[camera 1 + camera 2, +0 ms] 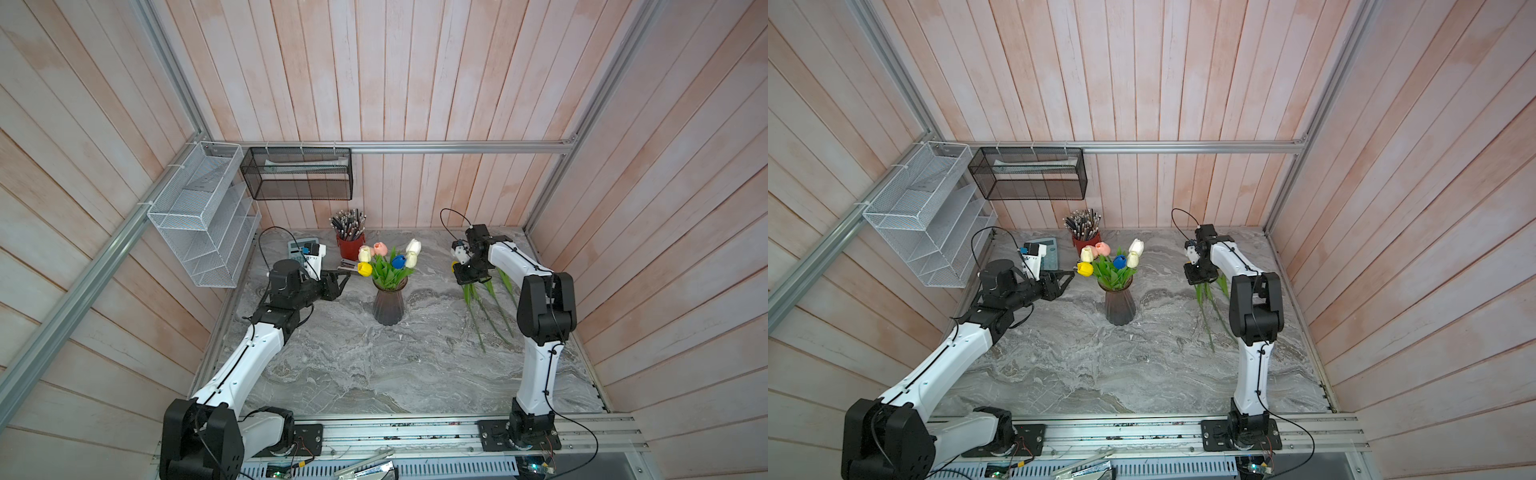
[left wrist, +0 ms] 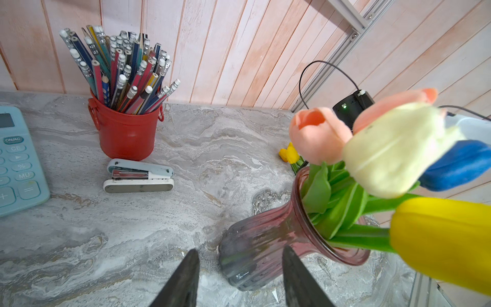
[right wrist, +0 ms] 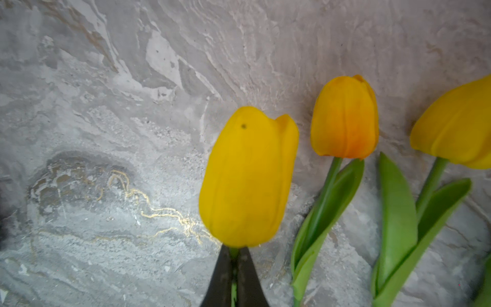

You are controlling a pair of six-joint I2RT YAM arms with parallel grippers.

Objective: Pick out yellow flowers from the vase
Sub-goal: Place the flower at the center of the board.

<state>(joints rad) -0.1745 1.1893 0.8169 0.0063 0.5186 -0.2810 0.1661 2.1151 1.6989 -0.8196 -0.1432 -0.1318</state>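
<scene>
Yellow flowers (image 3: 345, 119) lie side by side on the surface (image 1: 353, 365) at the right, well apart from the vase (image 1: 388, 307); one more yellow head (image 1: 364, 269) stands in the vase at its left edge, among white, pink and blue tulips (image 1: 411, 249). The right fingers (image 3: 245, 268) are clamped on the stem of another, just under its head, beside the ones lying there. The left fingers (image 2: 186, 281) stand apart and empty, near the vase.

Ribbed translucent vase (image 1: 389, 306): dark grey.
Egg-headed artificial tulips (image 3: 248, 178): yellow, one orange, green stems.
Stone-look tabletop (image 1: 365, 374): grey, white-veined.
</scene>
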